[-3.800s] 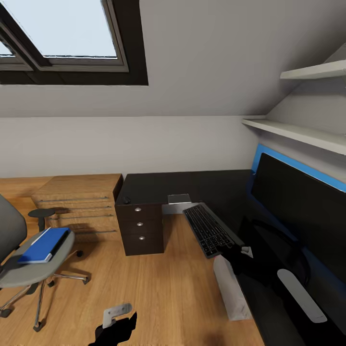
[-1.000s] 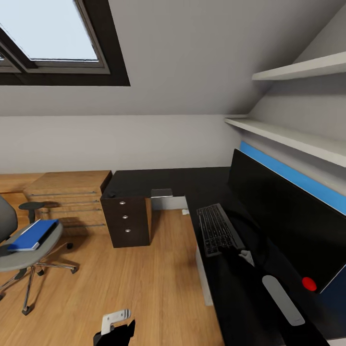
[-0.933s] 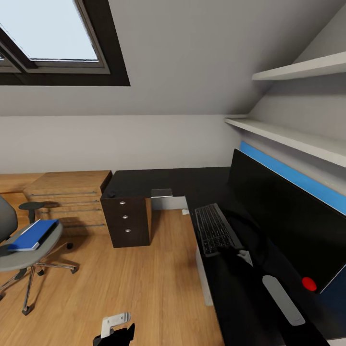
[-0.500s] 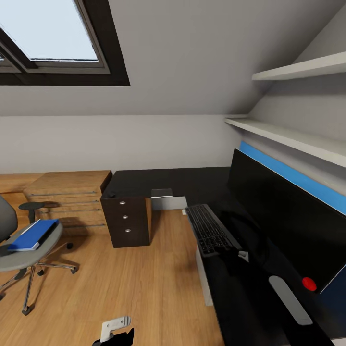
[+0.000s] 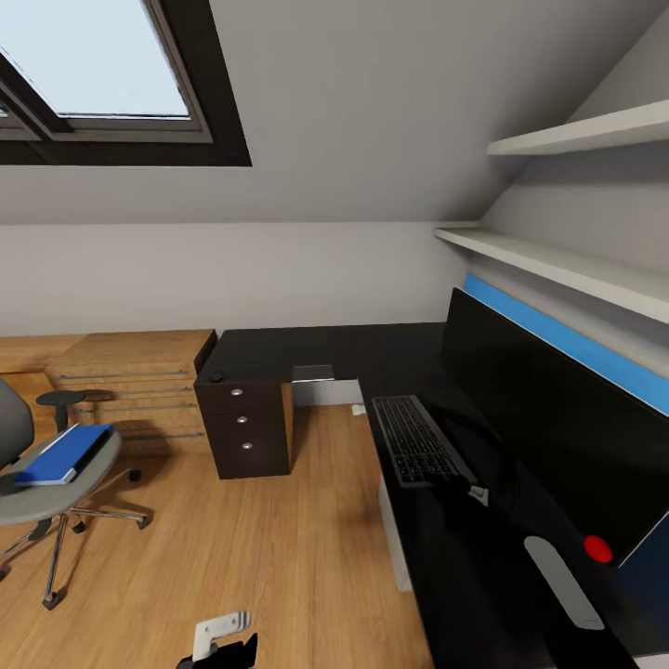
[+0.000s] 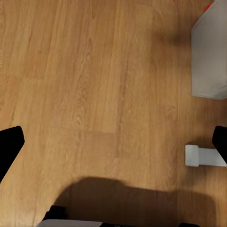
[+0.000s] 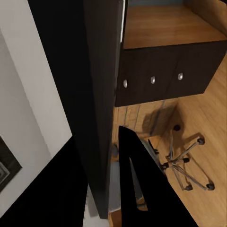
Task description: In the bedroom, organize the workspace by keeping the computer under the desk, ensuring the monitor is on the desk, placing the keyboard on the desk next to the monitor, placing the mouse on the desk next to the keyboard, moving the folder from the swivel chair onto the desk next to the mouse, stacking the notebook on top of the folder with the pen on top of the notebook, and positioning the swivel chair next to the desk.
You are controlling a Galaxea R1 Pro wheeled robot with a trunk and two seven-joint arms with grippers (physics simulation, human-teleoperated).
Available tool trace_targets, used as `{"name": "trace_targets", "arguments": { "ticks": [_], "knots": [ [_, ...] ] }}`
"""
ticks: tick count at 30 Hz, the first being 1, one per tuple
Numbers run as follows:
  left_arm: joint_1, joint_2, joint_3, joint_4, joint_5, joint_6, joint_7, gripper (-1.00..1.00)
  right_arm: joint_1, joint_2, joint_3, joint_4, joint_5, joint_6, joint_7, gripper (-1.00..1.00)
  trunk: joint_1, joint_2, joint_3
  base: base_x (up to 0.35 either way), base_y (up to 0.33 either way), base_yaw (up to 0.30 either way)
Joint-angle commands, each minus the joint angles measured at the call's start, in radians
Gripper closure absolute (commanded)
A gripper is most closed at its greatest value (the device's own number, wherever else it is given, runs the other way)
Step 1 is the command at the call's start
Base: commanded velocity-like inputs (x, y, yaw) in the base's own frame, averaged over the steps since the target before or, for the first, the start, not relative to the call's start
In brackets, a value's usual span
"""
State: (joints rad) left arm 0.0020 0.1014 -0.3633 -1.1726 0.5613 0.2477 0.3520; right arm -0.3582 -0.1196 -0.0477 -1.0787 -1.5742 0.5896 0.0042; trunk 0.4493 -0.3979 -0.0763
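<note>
The black keyboard [image 5: 420,452] lies lengthwise along the front edge of the black desk [image 5: 307,348], just left of the wide black monitor [image 5: 548,409]. My right gripper [image 5: 469,491] is shut on the keyboard's near end; in the right wrist view the keyboard [image 7: 101,71] runs edge-on between the fingers. The blue folder [image 5: 63,453] rests on the grey seat of the swivel chair [image 5: 46,497] at the left, with a dark strip along its right edge. The white computer [image 5: 388,530] stands under the desk. My left gripper [image 6: 113,142] hangs open over the floor. Notebook and pen are not discernible.
The black drawer unit [image 5: 243,427] with silver knobs stands under the desk's left end, a light wooden shelf unit [image 5: 130,381] beside it. A small dark lump, perhaps the mouse [image 5: 216,376], sits on the desk's left corner. Wall shelves [image 5: 557,269] hang above the monitor.
Since 3.8 s ago the camera has moved to the right. In the last half second the held keyboard has shifted slightly right, further over the desk top.
</note>
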Motion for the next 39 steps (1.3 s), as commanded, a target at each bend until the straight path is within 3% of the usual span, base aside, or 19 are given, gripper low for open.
{"name": "trace_targets", "arguments": {
  "ticks": [1, 28, 33, 39],
  "knots": [
    [0.0, 0.001, -0.002, -0.002, 0.009, 0.002, 0.008, -1.0, -0.001, 0.001, -0.003, 0.0, -0.002, 0.005, 0.002, 1.0, 0.001, -0.002, -0.002, 0.0, 0.0, 0.0],
    [0.0, 0.004, 0.01, -0.034, 0.014, 0.002, 0.015, -1.0, -0.001, 0.002, 0.002, 0.0, 0.005, 0.004, 0.003, 1.0, 0.001, -0.002, -0.002, 0.0, -0.043, 0.0],
    [0.0, 0.002, 0.046, -0.047, 0.015, 0.002, 0.017, -1.0, -0.001, 0.002, 0.003, 0.0, 0.005, 0.004, 0.003, 1.0, 0.02, -0.037, -0.018, 0.0, 0.0, 0.0],
    [0.0, 0.001, 0.052, -0.048, 0.015, 0.002, 0.018, -1.0, -0.001, 0.002, 0.002, 0.0, 0.005, 0.004, 0.003, 1.0, 0.043, -0.079, -0.036, 0.0, 0.0, 0.0]
  ]
}}
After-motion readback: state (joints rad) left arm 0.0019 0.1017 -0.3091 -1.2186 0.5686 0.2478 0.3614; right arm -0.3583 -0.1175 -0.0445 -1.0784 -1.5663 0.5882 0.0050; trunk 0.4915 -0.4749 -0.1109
